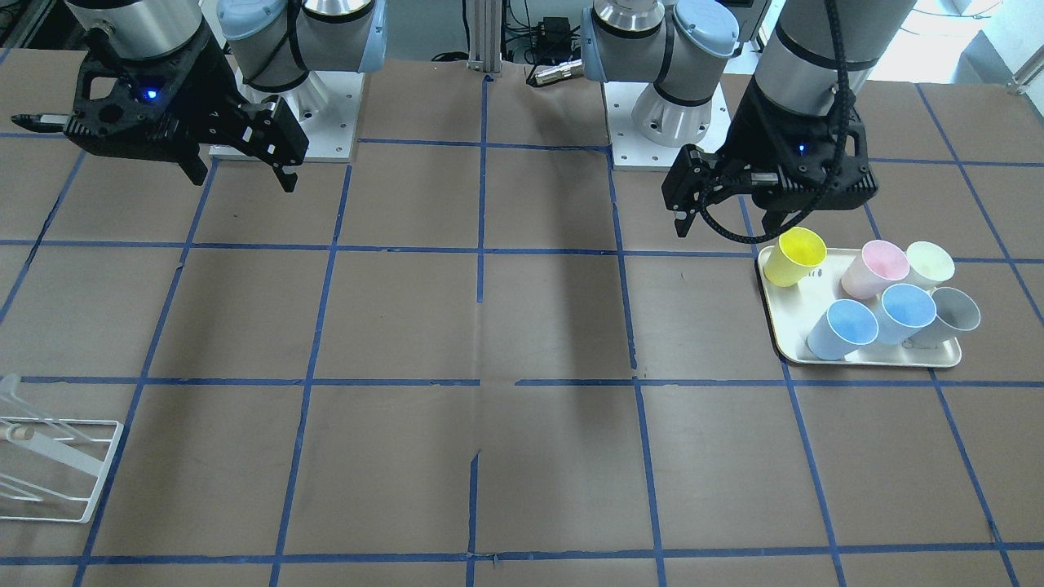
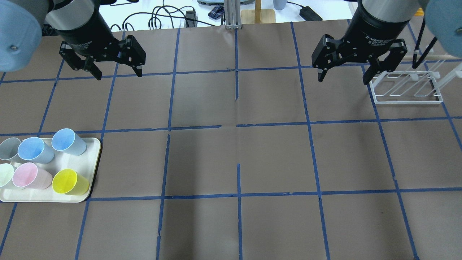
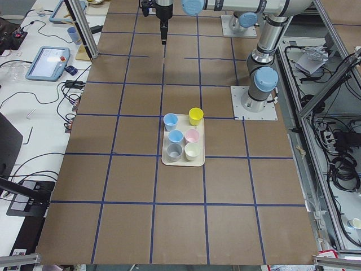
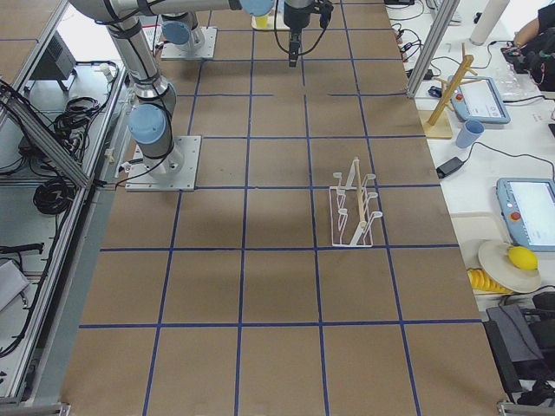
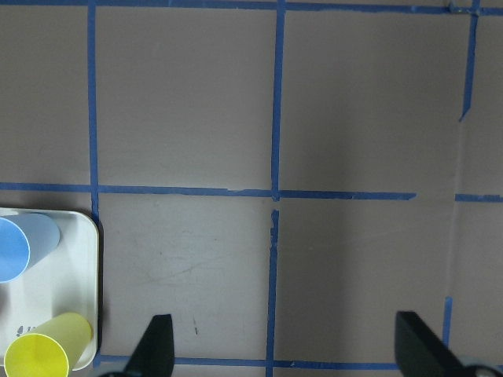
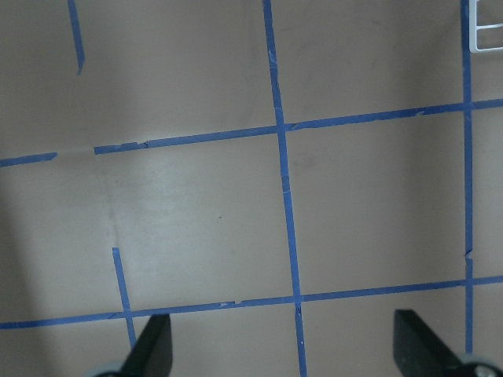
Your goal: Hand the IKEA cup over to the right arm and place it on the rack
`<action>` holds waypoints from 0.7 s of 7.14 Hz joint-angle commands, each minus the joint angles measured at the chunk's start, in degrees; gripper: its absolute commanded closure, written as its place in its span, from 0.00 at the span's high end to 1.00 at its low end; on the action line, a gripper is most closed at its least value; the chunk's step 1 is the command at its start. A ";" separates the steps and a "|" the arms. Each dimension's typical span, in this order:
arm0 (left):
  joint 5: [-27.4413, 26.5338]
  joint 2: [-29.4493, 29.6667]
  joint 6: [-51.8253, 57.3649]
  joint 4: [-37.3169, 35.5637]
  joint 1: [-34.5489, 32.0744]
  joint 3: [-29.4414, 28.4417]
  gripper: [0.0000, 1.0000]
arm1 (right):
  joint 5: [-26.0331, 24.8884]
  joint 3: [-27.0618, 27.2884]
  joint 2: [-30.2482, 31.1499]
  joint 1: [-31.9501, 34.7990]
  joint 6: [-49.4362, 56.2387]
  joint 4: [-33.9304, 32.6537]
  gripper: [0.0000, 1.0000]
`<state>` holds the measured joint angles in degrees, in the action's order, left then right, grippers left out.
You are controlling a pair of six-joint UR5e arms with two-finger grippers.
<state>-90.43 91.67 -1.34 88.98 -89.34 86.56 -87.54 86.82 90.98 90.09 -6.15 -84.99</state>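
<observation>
The bright yellow IKEA cup [image 2: 70, 182] stands mouth up on the near right corner of a cream tray [image 2: 92, 159], far left in the overhead view. It also shows in the front view [image 1: 795, 255] and the left wrist view [image 5: 43, 353]. My left gripper [image 2: 118, 75] is open and empty, held high above the table, beside and beyond the tray [image 1: 726, 224]. My right gripper [image 2: 343, 80] is open and empty, held high just left of the white wire rack [image 2: 408, 88]. The rack stands empty [image 4: 354, 212].
On the tray with the yellow cup are a pink cup [image 2: 30, 176], a pale yellow-green cup [image 2: 4, 174], two blue cups [image 2: 68, 141] and a grey cup [image 2: 9, 148]. Brown paper with a blue tape grid covers the table. Both arm bases [image 1: 669, 122] stand at the robot's edge.
</observation>
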 commanded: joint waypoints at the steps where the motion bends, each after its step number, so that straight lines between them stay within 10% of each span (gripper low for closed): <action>1: -0.27 -2.27 0.37 -0.21 -0.04 3.15 1.00 | 0.17 0.02 0.16 0.00 0.00 0.08 1.00; 5: -0.28 -3.68 2.03 0.14 0.39 3.43 1.00 | 0.35 0.02 0.07 0.00 0.00 0.00 1.00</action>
<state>-90.67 88.80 -0.24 88.80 -89.08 89.42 -87.33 86.84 91.09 90.09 -6.15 -84.95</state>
